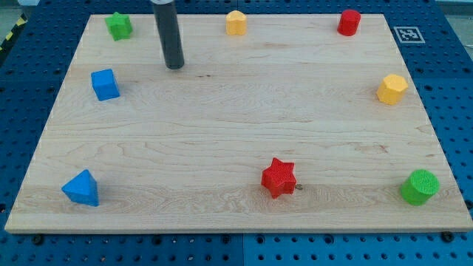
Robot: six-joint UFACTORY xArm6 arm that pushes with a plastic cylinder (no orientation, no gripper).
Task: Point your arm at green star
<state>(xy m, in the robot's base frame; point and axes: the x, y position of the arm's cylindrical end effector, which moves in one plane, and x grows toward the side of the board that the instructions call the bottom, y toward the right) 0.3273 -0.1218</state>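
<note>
The green star [118, 26] sits near the top left corner of the wooden board [236, 111]. My tip [175, 66] is the lower end of a dark rod that comes down from the view's top. It rests on the board to the right of and a little below the green star, with a clear gap between them. The blue cube [105, 84] lies to the left of my tip and slightly lower.
A yellow block [236, 23] and a red cylinder [349, 22] stand along the top edge. A yellow hexagon [392, 89] is at the right. A blue triangle [81, 188], a red star [278, 177] and a green cylinder [419, 186] lie along the bottom.
</note>
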